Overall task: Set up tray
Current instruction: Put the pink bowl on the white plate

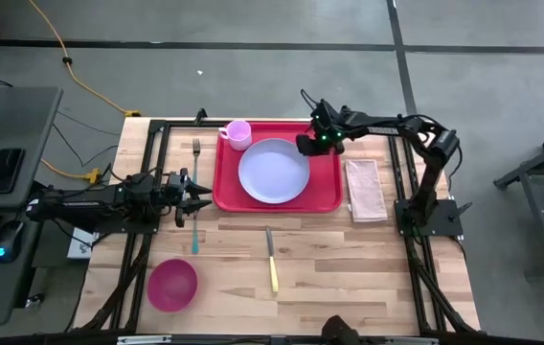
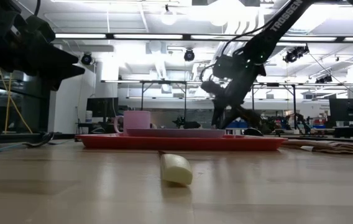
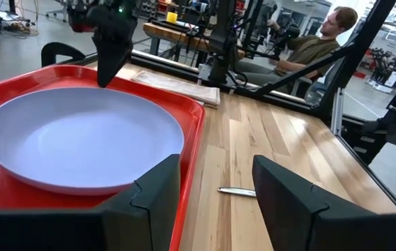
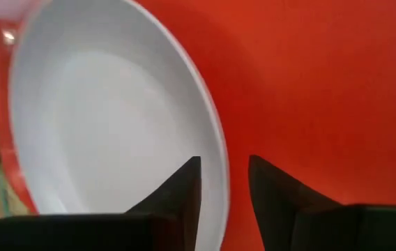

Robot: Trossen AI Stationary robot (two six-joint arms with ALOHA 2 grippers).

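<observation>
The red tray [image 1: 328, 196] lies in the middle of the table's far half. On it lie a lavender plate [image 1: 273, 171] and a pink cup [image 1: 238, 134], the cup at its far left corner. My right gripper [image 1: 306, 144] is open and points down over the plate's far right rim [image 4: 215, 139], one finger over the plate and one over the bare tray [image 4: 309, 84]. My left gripper [image 1: 203, 199] is open and level, just left of the tray's near left edge [image 3: 196, 150]. It faces the plate [image 3: 79, 136].
A fork [image 1: 195, 158] with a teal handle lies left of the tray. A folded napkin [image 1: 365, 189] lies right of it. A knife [image 1: 271, 259] with a yellow handle and a pink bowl [image 1: 172, 285] lie nearer the front edge. A person [image 3: 316, 42] sits beyond the table.
</observation>
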